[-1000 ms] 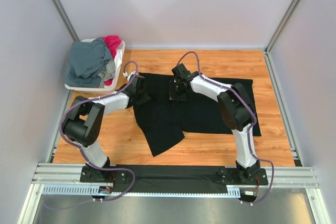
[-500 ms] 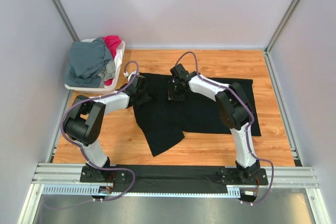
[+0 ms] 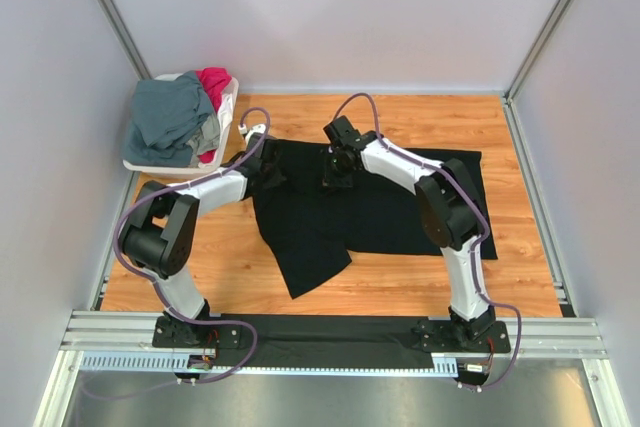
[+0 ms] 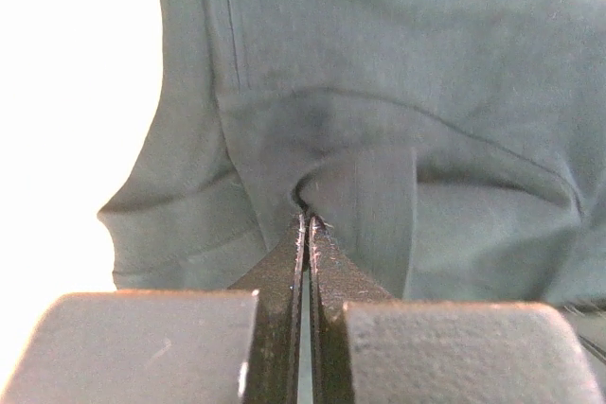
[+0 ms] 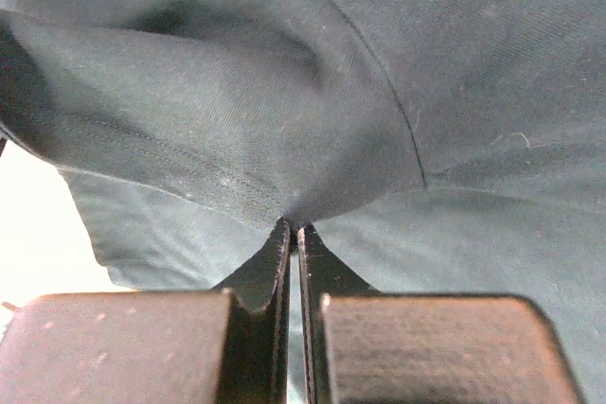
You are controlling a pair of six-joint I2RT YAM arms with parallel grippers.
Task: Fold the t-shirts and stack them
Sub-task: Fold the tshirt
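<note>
The black t-shirt (image 3: 390, 207) lies spread on the wooden table, one part hanging toward the front left. My left gripper (image 3: 272, 175) is shut on a pinch of its cloth (image 4: 312, 139) at the shirt's far left edge. My right gripper (image 3: 336, 177) is shut on a fold of the same shirt (image 5: 284, 92) near its far middle edge. The slate grey-blue t-shirt (image 3: 170, 117) and the magenta-red t-shirt (image 3: 214, 82) lie bunched in the basket.
A white plastic basket (image 3: 228, 112) stands at the table's far left corner. Grey walls close in the table on three sides. A metal rail (image 3: 330, 332) runs along the near edge.
The left gripper has moved slightly toward the far side, and both grippers have just shut on the black shirt's far edge. The cloth has shifted a little with the left one.
</note>
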